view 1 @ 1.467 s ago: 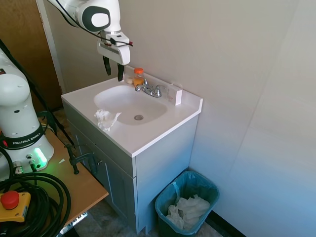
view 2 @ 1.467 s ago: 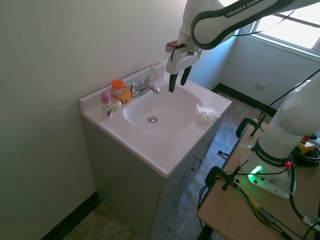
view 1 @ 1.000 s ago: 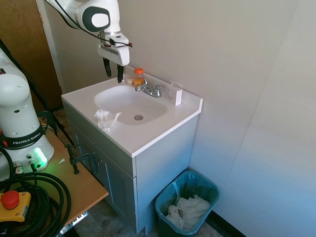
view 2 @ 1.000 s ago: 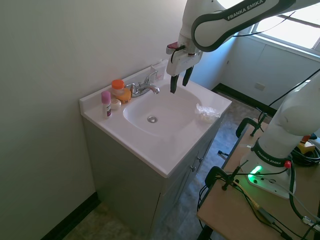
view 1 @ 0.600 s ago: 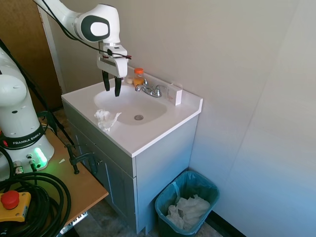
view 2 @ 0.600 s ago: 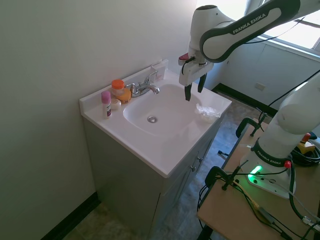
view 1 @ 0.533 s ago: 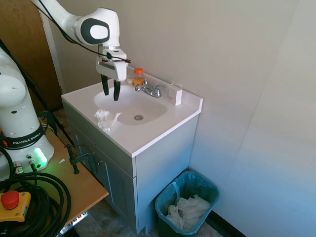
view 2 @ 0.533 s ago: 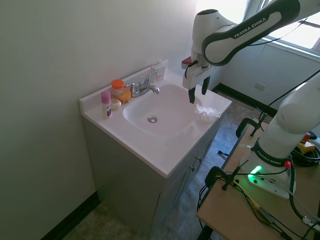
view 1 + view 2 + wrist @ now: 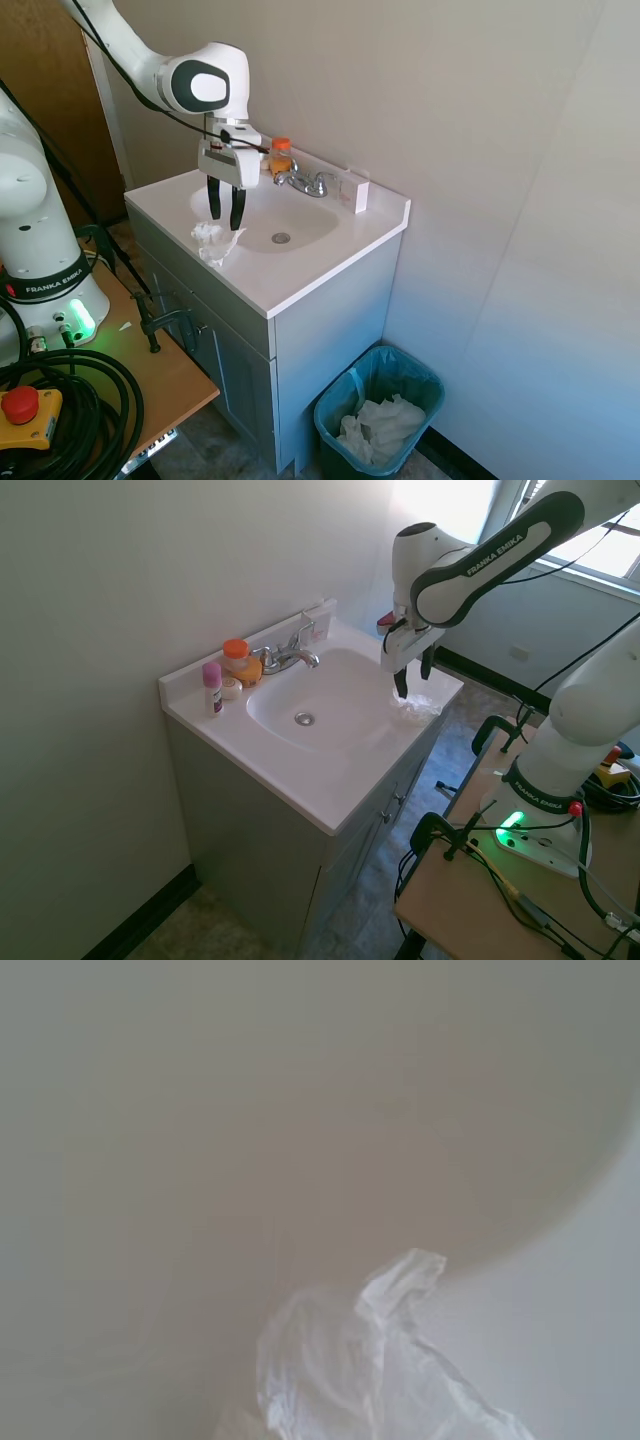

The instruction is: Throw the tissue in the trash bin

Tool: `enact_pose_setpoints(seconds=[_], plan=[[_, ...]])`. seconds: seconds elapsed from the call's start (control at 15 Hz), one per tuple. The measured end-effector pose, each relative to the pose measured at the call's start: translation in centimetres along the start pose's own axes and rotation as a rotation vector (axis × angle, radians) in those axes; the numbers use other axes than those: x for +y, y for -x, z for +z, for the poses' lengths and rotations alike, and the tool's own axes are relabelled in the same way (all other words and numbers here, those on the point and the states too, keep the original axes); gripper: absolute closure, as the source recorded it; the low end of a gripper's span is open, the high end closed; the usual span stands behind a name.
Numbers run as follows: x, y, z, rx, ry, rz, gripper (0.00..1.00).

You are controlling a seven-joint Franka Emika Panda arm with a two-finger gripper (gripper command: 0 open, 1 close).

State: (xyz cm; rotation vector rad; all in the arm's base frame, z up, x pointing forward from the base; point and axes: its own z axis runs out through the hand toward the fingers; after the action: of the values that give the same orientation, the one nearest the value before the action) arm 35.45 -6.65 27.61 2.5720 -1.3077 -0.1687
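Observation:
The small crumpled white tissue [image 9: 214, 241] lies on the front rim of the white sink counter [image 9: 300, 270], beside the basin. From the other side the tissue [image 9: 414, 705] sits near the counter's front corner, and the wrist view shows the tissue [image 9: 370, 1370] close up against the basin's curve. My gripper [image 9: 225, 222] hangs open just above the tissue, fingers pointing down, nothing between them. It appears again [image 9: 413, 686] right over the paper. The trash bin [image 9: 378, 418] with its teal-green liner stands on the floor to the right of the cabinet, holding crumpled white paper.
A faucet [image 9: 306, 182], an orange-capped bottle [image 9: 281, 157] and a white soap box [image 9: 356, 190] stand along the back of the counter. A pink-capped bottle [image 9: 212, 687] stands at the far back corner. A wall runs close behind the sink and bin.
The arm has swung from above the faucet toward the counter's front edge and dropped, so the open gripper now hangs just over the tissue. The tissue has not moved.

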Motion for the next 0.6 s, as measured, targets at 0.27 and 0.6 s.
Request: enact_pose_setpoints(seconds=[0.27, 0.6], plan=[[-0.6, -0.1, 2.2, -0.021, 0.012, -0.015, 1.0], [-0.5, -0.8, 3.6, -0.034, 0.0, -0.003, 1.0]])
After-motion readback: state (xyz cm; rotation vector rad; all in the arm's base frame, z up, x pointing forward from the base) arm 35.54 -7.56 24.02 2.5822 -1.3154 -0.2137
